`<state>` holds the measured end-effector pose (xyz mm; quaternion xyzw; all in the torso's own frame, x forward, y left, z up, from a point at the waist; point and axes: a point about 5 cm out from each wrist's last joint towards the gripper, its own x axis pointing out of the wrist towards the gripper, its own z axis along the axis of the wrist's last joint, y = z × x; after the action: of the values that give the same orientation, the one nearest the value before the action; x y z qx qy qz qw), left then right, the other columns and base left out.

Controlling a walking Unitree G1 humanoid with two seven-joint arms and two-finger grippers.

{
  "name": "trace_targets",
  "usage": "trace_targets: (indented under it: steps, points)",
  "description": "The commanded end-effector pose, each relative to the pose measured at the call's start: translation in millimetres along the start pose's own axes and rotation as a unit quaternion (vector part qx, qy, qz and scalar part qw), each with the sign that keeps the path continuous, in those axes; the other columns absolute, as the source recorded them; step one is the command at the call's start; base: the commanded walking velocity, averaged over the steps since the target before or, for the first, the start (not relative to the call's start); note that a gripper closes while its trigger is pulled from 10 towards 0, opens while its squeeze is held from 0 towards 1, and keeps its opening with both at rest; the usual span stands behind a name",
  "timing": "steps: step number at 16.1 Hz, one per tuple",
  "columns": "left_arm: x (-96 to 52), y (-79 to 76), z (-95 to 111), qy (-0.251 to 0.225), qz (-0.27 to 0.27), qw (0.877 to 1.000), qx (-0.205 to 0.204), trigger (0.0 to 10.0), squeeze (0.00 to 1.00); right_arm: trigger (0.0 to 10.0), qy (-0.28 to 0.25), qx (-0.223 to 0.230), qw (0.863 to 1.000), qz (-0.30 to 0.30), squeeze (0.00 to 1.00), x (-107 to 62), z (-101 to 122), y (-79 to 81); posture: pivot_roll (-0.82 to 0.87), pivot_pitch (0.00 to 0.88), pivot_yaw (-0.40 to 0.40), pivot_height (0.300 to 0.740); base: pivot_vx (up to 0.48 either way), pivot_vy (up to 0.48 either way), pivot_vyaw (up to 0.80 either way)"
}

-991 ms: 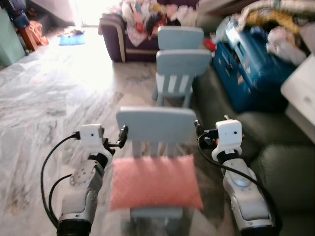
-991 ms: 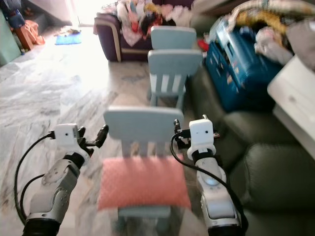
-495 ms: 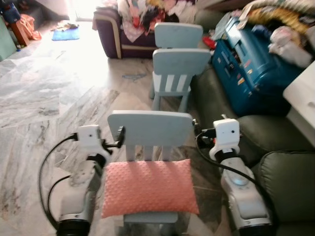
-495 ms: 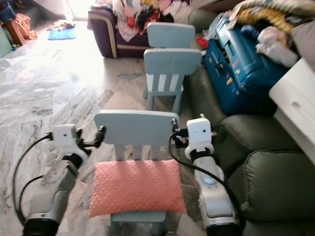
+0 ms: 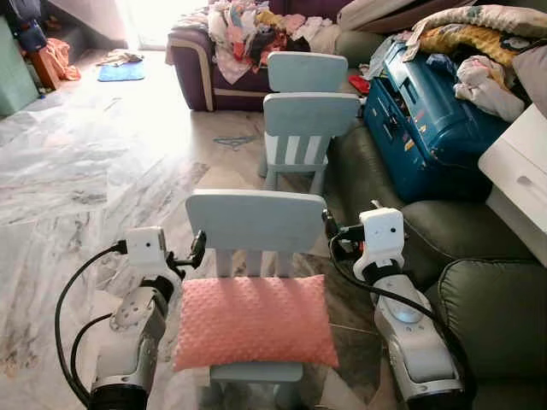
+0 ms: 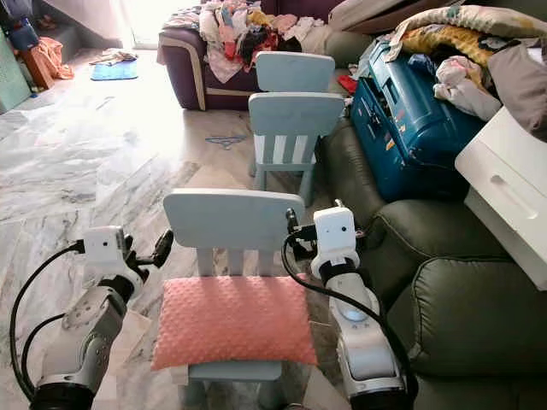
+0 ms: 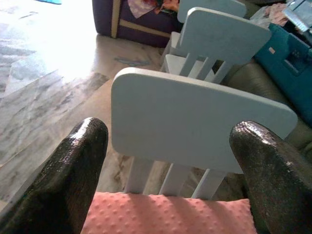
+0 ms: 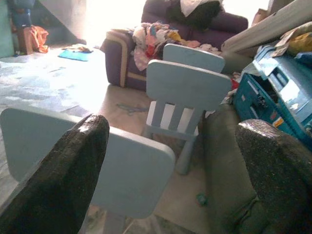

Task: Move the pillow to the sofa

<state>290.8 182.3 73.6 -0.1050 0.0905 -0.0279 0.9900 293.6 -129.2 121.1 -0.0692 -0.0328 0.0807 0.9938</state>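
You are at the approach step: the pillow has not yet been grasped. Nearest the camera, at lower centre of the left eye view, the pink pillow (image 5: 255, 321) lies flat on the seat of a pale blue child's chair (image 5: 256, 220), its far edge against the slats of the chair back. The left gripper (image 5: 197, 248) stands at the pillow's left far corner, just beside the chair back, and the right gripper (image 5: 329, 224) stands at the opposite end of the chair back. In each wrist view the two black fingers are spread wide with nothing between them; the left wrist view looks across the pillow's top edge at the chair back.

To the right of the chair, at lower right of the frame, sits the dark green sofa (image 5: 496, 316), whose near seat cushion looks bare. Further along it lie a blue suitcase (image 5: 432, 120) and heaped clothes (image 5: 479, 51). Two more pale blue chairs (image 5: 308, 120) stand beyond, before a purple sofa (image 5: 205, 64) at upper centre.

The next move probably calls for lowering both grippers onto the pillow's side edges, closing on them, then lifting and turning right toward the green sofa.
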Motion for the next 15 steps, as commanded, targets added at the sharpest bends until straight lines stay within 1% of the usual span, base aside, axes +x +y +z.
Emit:
trace_targets:
  steps: [1,3,8,9,10,11,12,14,15]
  points:
    - [-1.9,3.4,-3.8,0.006,0.002,1.0,0.009,10.0,0.0,10.0,0.01,0.008,1.0,-0.004,0.0,0.1,-2.8,-1.3,-0.07,0.083,-0.049,0.74,0.0,0.0,0.0]
    - [-3.0,4.3,-5.2,0.007,0.003,1.0,0.011,10.0,0.0,10.0,0.011,0.009,1.0,-0.001,0.0,-0.1,-3.2,-1.4,-0.07,0.081,-0.05,0.74,0.0,0.0,0.0]
    - [-7.7,11.5,-12.0,0.022,0.027,0.999,0.021,10.0,0.0,10.0,0.022,0.021,1.0,0.003,0.0,-2.0,-6.5,-1.9,-0.06,0.085,-0.05,0.74,0.0,0.0,0.0]
    - [-10.0,13.6,-15.4,0.027,0.025,0.999,0.032,10.0,0.0,10.0,0.044,0.046,0.998,0.007,0.0,-4.5,-13.2,1.2,-0.06,0.093,-0.048,0.74,0.0,0.0,0.0]
    - [-11.1,13.9,-16.3,0.028,0.023,0.999,0.033,10.0,0.0,10.0,0.051,0.056,0.997,0.008,0.0,-5.5,-15.3,2.2,-0.05,0.098,-0.047,0.74,0.0,0.0,0.0]
    - [-14.5,15.9,-19.6,0.032,0.02,0.999,0.035,10.0,0.0,10.0,0.073,0.071,0.995,0.014,0.0,-8.6,-22.7,5.4,-0.05,0.104,-0.045,0.74,0.0,0.0,0.0]
    - [-23.1,22.9,-27.7,0.047,0.027,0.998,0.044,10.0,0.0,10.0,0.089,0.073,0.993,0.022,0.0,-14.7,-29.4,9.3,-0.04,0.124,-0.041,0.74,0.0,0.0,0.0]
    - [-38.1,28.3,-33.2,0.055,0.027,0.997,0.054,10.0,0.0,10.0,0.1,0.078,0.992,0.027,0.0,-24.4,-32.9,12.4,-0.04,0.16,-0.04,0.74,0.0,0.0,0.0]
    - [-41.9,29.5,-34.5,0.057,0.027,0.996,0.056,10.0,0.0,10.0,0.106,0.081,0.991,0.03,0.0,-27.0,-34.8,13.1,-0.04,0.164,-0.041,0.74,0.0,0.0,0.0]
